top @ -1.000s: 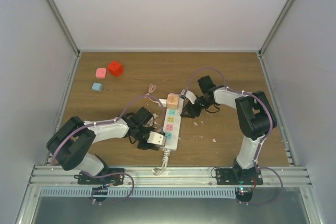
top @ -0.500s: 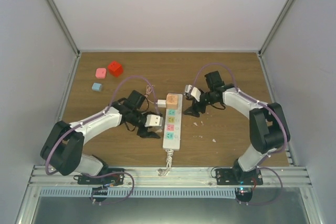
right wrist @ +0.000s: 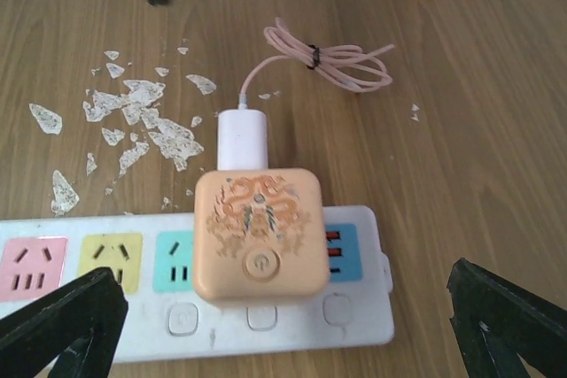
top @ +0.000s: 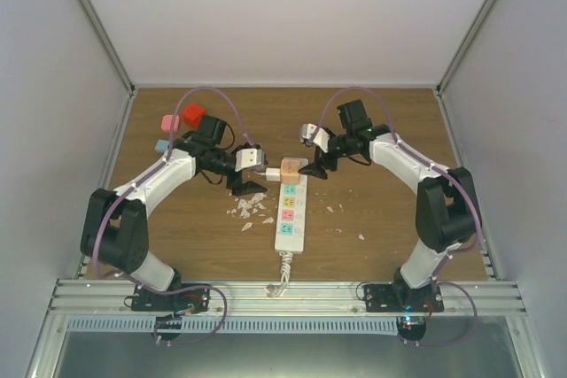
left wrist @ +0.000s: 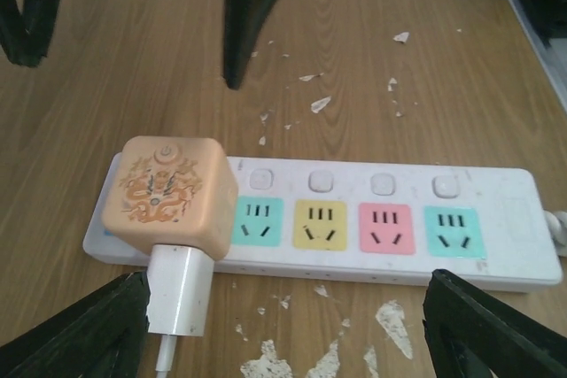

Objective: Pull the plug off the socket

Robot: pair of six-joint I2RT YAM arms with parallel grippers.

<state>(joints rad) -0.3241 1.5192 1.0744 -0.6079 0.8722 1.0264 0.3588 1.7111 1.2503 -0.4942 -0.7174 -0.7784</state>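
Wood-grain worktop [top: 275, 112], walled in white on three sides, shown from above and from both wrists. The socket [top: 291, 214] was laid at mid-worktop with its long axis running from the near edge straight away from the arm bases, cord end nearest. The plug [top: 291, 171], a peach cube, was seated in the farthest outlet, not yet pulled.

The left hand [top: 239, 185] was placed just left of the plug and the right hand [top: 316, 168] just right of it. The far end of the strip was thus flanked across its short axis, with the right hand nearer. Both hands were spread wide and nothing was held in either.

Removal is judged to require a closure across the cube's side faces, followed by a pull upward, square to the strip's face. The strip would probably have to be held down by the other hand.

A white adapter [right wrist: 242, 137] and a coiled pink cable [right wrist: 332, 59] were carried on the plug's left face, towards the left hand. White flakes [top: 251, 210] were scattered left of the strip.

A power symbol and a dragon-like ornament were printed on the plug's top. No brand name or wording could be read.
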